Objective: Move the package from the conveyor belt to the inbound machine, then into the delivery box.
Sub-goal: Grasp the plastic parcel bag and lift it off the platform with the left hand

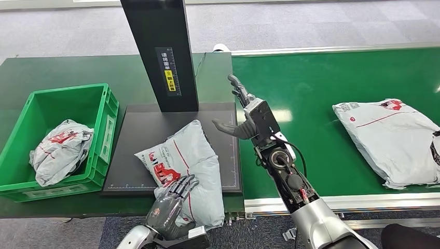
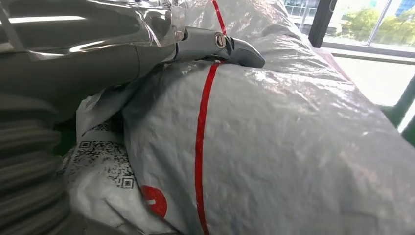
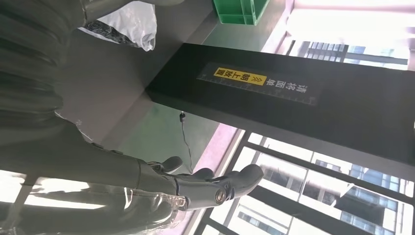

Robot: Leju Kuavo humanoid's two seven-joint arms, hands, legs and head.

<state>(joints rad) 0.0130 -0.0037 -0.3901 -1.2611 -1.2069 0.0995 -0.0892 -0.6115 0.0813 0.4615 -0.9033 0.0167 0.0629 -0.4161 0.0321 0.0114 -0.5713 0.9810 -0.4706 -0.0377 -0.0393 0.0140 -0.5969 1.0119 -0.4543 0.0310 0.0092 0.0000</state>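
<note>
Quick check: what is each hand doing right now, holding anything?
Left hand: fingers lie on the grey package on the black inbound machine plate; a firm hold cannot be told.
Right hand: open, empty, raised beside the plate.

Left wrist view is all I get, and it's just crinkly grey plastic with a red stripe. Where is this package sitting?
Observer: The package lies on the black plate of the inbound machine, its near end hanging over the table edge.
Operator: Is my other hand helping?
Observer: No. The right hand is raised above the plate's right edge, fingers apart, holding nothing.
Operator: Is the box empty?
Observer: No. The green delivery box, left of the plate, already has one grey package inside.
Operator: Any more coming?
Observer: Yes, another grey package lies on the green conveyor belt.
</note>
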